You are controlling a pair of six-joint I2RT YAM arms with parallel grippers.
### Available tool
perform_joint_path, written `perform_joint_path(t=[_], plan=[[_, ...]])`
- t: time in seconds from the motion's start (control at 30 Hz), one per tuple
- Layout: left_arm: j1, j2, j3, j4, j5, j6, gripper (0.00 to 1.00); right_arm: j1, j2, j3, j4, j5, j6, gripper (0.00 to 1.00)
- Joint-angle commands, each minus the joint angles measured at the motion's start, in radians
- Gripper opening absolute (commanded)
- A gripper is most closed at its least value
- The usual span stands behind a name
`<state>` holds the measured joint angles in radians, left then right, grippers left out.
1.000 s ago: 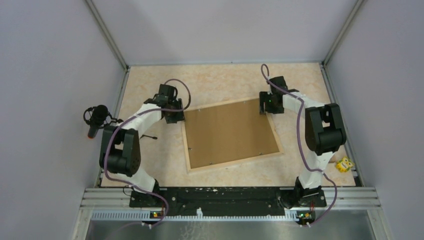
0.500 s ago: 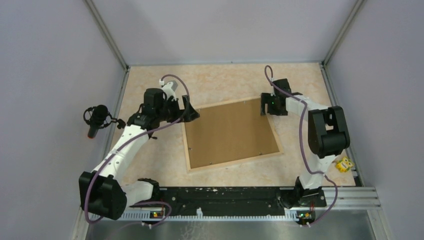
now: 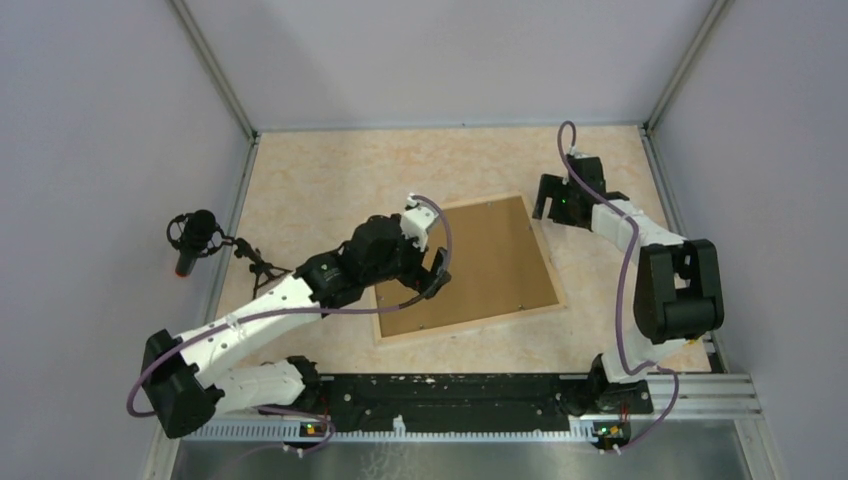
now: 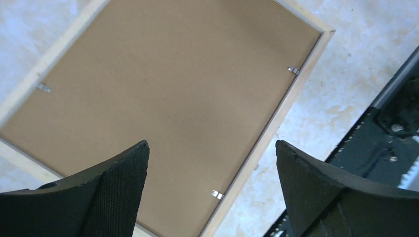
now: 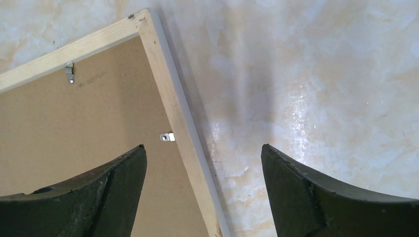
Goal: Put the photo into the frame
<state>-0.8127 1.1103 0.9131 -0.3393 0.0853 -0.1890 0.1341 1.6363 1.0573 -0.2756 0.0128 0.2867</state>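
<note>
I have my left tool (image 4: pixel 211 145) spread open above the brown backing board (image 4: pixel 163 74), and my right tool (image 5: pixel 202 147) open over a corner of the frame (image 5: pixel 172 98).

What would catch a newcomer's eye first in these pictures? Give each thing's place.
The pale wooden frame lies back up in the middle of the table, filled by a brown backing board held by small metal clips. The left gripper hangs open over the board's near-left part, and the right gripper hangs open by the frame's far-right corner.
</note>
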Motion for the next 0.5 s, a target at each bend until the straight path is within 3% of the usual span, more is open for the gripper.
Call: perform_joint_path(t=[0.0,0.13,0.37,0.47], plan=[[-0.136,0.014,0.001,0.104,-0.264,0.140,0.99,-0.032,-0.049,-0.026,0.073,-0.008,0.049,0.84],[-0.242,0.127,0.057,0.085,-0.293,0.193,0.99,-0.060,-0.031,-0.034,0.084,-0.029,0.063,0.84],[-0.409,0.458,0.260,-0.109,-0.333,0.251,0.83,-0.087,-0.004,-0.037,0.087,-0.057,0.074,0.84],[-0.426,0.600,0.337,-0.183,-0.250,0.230,0.78,-0.096,-0.003,-0.038,0.088,-0.062,0.074,0.84]])
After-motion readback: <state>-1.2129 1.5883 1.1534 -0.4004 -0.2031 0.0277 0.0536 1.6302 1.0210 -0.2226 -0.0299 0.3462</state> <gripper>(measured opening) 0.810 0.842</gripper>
